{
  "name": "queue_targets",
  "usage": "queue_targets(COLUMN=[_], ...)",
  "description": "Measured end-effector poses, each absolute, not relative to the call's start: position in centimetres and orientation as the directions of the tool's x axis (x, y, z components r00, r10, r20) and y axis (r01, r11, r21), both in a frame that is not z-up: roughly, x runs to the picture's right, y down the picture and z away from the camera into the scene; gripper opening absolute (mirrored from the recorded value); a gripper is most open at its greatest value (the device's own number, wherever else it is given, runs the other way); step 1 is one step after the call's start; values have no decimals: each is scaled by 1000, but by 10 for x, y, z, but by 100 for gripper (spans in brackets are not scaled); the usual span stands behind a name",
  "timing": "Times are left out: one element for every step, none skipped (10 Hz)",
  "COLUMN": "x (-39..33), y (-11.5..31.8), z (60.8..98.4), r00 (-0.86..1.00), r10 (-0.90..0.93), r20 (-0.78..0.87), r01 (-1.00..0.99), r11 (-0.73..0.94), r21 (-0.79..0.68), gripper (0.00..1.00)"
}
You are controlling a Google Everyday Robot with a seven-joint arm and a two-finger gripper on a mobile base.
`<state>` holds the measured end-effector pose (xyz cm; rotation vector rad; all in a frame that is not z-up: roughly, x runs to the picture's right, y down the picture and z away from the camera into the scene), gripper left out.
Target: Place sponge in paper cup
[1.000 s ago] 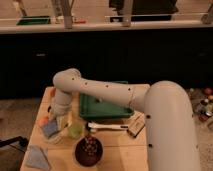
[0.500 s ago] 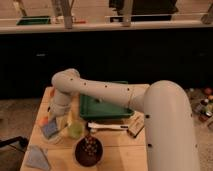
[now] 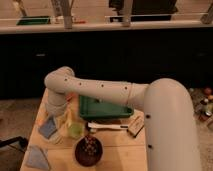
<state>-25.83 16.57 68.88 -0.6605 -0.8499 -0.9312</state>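
The sponge [image 3: 48, 127] is a small flat blue-grey pad held in my gripper over the left part of the wooden table [image 3: 125, 150]. A pale round shape just right of it and below the arm looks like the paper cup [image 3: 57, 137], partly hidden. My gripper [image 3: 63, 118] hangs from the white arm's bent wrist, well above the table, left of a light-green cup [image 3: 75, 131]. The wrist hides most of it. The sponge is in the gripper.
A green tray [image 3: 105, 108] sits behind the gripper. A dark round cup [image 3: 88, 150] stands at the front. A folded grey-blue cloth [image 3: 37, 157] lies front left. A white-handled tool [image 3: 107, 126] and a wooden-backed brush [image 3: 135, 125] lie to the right.
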Motion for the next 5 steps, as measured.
queue_targets(x=[-263, -267, -271, -275, -280], y=[166, 167, 169, 171, 174], z=[686, 684, 682, 681, 680], r00=[274, 234, 195, 165, 136], r10=[-440, -457, -472, -482, -489], r20=[855, 858, 860, 861, 861], r01=[907, 923, 938, 950, 959], r11=[414, 382, 346, 314, 284], r21=[-78, -48, -23, -6, 10], gripper=[1, 1, 1, 1, 1])
